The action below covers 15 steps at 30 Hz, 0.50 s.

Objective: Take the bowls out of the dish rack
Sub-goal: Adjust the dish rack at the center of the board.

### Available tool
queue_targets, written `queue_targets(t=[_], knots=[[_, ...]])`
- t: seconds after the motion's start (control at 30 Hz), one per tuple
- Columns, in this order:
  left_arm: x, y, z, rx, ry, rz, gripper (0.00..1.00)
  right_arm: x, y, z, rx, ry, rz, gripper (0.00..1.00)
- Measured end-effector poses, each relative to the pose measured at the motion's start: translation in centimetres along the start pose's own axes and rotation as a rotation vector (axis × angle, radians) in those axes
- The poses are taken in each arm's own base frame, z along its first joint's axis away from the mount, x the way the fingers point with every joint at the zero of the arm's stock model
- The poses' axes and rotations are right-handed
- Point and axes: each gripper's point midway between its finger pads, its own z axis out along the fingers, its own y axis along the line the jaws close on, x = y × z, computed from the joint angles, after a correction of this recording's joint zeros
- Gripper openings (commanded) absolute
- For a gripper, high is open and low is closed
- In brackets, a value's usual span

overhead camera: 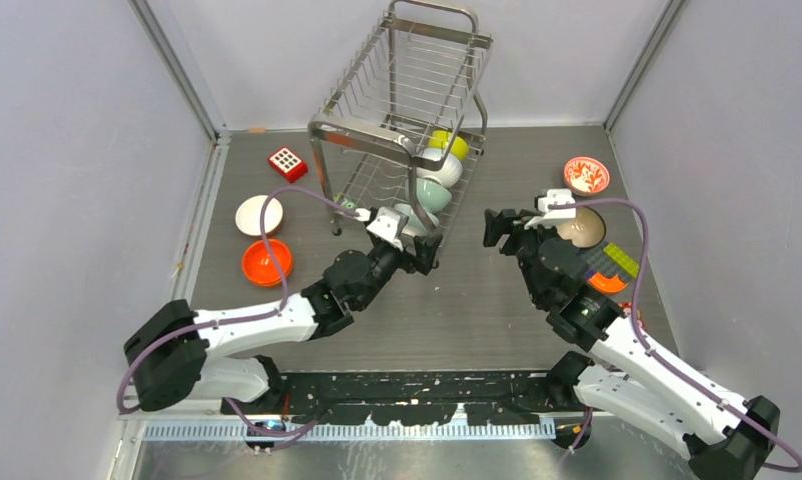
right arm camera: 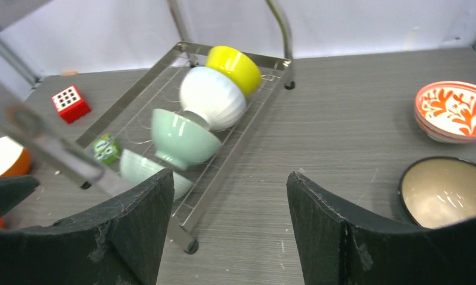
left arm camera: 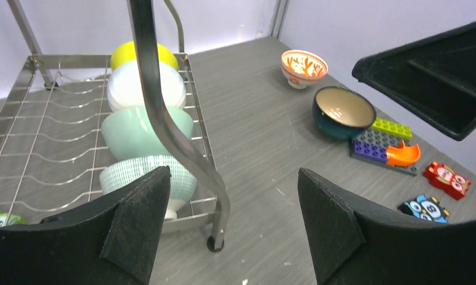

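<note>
Top view: the rack (overhead camera: pixel 362 137) stands at the far middle of the table. Four bowls remain on its lower shelf, on edge, in a row running from the rack's near right corner straight back: ribbed bowl (overhead camera: pixel 417 215), teal bowl (overhead camera: pixel 432 192), white bowl (overhead camera: pixel 439 168), yellow bowl (overhead camera: pixel 452 145). My left gripper (overhead camera: pixel 427 243) sits just beside that corner, jaws spread and empty, the ribbed bowl right at its tips; my right gripper (overhead camera: pixel 495 228) hangs right of the rack, apart from it, jaws likewise spread and empty, the dark bowl (overhead camera: pixel 580 228) just behind it on the table. Already out of the rack: the patterned bowl (overhead camera: pixel 586 175) to its right, the orange bowl (overhead camera: pixel 267 262) and a second white bowl (overhead camera: pixel 259 215) to its left.

Left wrist: the rack (left arm camera: pixel 158 113) shows its corner post rising between my fingers (left arm camera: pixel 137 219); the ribbed bowl (left arm camera: pixel 135 172) lies just past the left one, the teal bowl (left arm camera: pixel 132 130), white bowl (left arm camera: pixel 146 86) and yellow bowl (left arm camera: pixel 142 54) lined up behind it, so the row's axis points almost straight away from me.

Right wrist: the same row lies ahead and left across bare table, seen slantwise, the ribbed bowl (right arm camera: pixel 143 169) nearest and the yellow bowl (right arm camera: pixel 232 66) farthest; the dark bowl (right arm camera: pixel 443 193) sits at my right.

I judge the left arm the nearer by far, the ribbed bowl its next pick, and the post the thing to clear.
</note>
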Motion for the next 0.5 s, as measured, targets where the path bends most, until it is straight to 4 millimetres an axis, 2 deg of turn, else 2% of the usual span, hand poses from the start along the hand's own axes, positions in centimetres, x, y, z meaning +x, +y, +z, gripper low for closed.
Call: queue_targets(t=[0.17,0.37,0.5], knots=[[0.1,0.7,2.1,-0.031,-0.039,0.005,0.72,0.9,-2.2,1.5,0.067,0.016,0.051,0.73],[1.1,2.5,4.0,-0.090,-0.068,-0.007,0.49,1.7,-3.5,4.0,0.113,0.008,0.105,0.72],[0.4,2.8,5.0,-0.109,-0.095,-0.007,0.32,2.0,-4.7,6.2,0.149,-0.014,0.125,0.71]])
